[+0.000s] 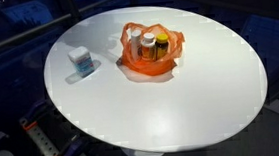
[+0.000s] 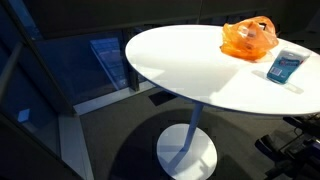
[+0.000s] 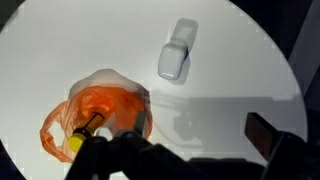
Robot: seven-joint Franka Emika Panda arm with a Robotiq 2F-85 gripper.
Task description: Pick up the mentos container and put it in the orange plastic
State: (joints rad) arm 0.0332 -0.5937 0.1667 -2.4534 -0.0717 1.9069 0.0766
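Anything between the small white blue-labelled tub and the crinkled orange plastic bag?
No: only bare round white tabletop separates the small white tub from the orange bag, clearest in an exterior view.

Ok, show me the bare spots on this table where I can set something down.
The widest free patch is the near half of the white table, in front of the orange plastic in an exterior view. The strip between the mentos container and the orange plastic is also bare. The orange plastic itself is crowded: three bottles stand in it.
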